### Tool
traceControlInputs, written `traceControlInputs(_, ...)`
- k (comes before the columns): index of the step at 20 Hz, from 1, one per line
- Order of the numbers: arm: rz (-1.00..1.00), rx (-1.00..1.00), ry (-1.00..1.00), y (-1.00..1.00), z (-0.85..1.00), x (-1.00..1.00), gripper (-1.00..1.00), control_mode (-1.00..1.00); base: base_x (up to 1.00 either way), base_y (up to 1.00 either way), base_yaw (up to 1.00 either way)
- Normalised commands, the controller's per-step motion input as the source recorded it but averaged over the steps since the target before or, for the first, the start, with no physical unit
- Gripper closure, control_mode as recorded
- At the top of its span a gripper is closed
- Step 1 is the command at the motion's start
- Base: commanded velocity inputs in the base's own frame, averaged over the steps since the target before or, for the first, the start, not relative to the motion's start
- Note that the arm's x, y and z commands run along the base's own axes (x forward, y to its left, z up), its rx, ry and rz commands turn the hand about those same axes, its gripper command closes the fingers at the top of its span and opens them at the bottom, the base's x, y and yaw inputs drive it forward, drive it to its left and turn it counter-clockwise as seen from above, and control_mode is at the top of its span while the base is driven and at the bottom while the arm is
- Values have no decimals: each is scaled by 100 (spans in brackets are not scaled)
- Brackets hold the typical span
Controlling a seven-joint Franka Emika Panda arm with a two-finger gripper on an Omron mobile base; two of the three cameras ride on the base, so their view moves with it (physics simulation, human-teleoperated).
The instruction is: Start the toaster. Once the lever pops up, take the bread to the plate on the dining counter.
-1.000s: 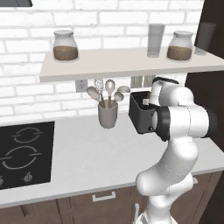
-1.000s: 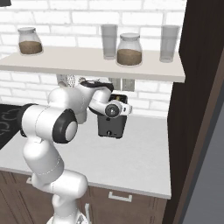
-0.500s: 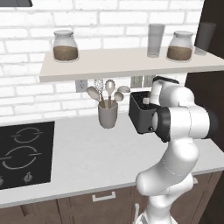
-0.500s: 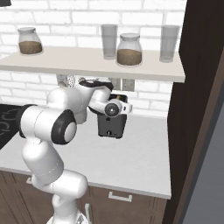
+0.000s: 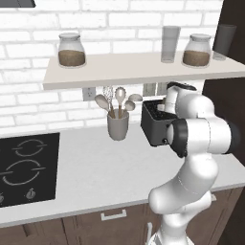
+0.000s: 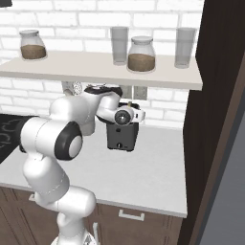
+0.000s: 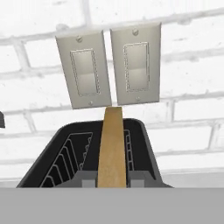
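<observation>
While the arm rises over the toaster (image 5: pixel 155 125), little has shifted in the last second.
Left base view: toaster on the grey bench (image 5: pixel 95 172) beside the utensil cup (image 5: pixel 117 125), wrist above it as before. Right base view: pincer (image 6: pixel 125 116) risen a little above the toaster's top. Hand view: bread (image 7: pixel 112 148) stands upright in the slot between the fingertips; pincer seems closed on it, and lifting has begun.

White arm bent forward at the elbow, tool (image 6: pixel 125 116) held level, fingertips (image 7: pixel 89 180) close together
</observation>
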Motion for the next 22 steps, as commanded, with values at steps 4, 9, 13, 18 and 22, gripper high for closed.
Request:
traceControlInputs(4,0,-1,0,3,50,-13,100,-100,0,0,0)
traceControlInputs(9,0,0,0,0,60,-34,100,-100,0,0,0)
traceControlInputs(13,0,0,0,2,62,-35,100,-100,0,0,0)
traceControlInputs(18,0,0,-1,0,53,-55,100,-100,0,0,0)
traceControlInputs(22,0,0,0,0,56,-63,100,-100,0,0,0)
